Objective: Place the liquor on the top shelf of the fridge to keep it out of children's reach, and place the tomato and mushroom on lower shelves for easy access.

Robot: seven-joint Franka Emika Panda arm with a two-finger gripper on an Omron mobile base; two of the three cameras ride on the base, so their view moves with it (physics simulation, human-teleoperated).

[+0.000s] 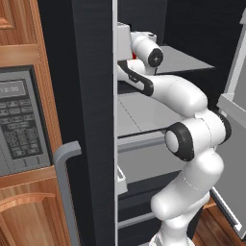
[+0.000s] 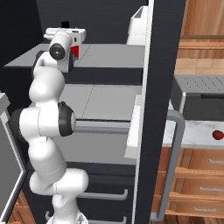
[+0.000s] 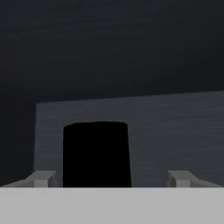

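The liquor (image 2: 75, 51) stands upright on the top shelf (image 2: 113, 57) of the fridge (image 2: 162, 65), its red body showing just behind my white hand. In the hand view its black cap (image 3: 96, 153) rises between my fingertips (image 3: 43, 178), with a gap on each side. My gripper (image 3: 113, 178) is open around the cap and touches nothing. From the left, a sliver of the red bottle (image 1: 130, 56) shows beside the wrist. The tomato (image 2: 217, 134) lies on the counter to the right of the fridge. The lower shelves (image 2: 105, 103) are bare. The mushroom is out of view.
A grey countertop oven (image 2: 201, 96) sits on the counter above wooden drawers. A microwave panel (image 1: 19, 120) is set in wood cabinets at the left. An open fridge door (image 1: 233, 125) stands to the right, with grey bar handles (image 2: 173, 166) and a door bin (image 2: 140, 22).
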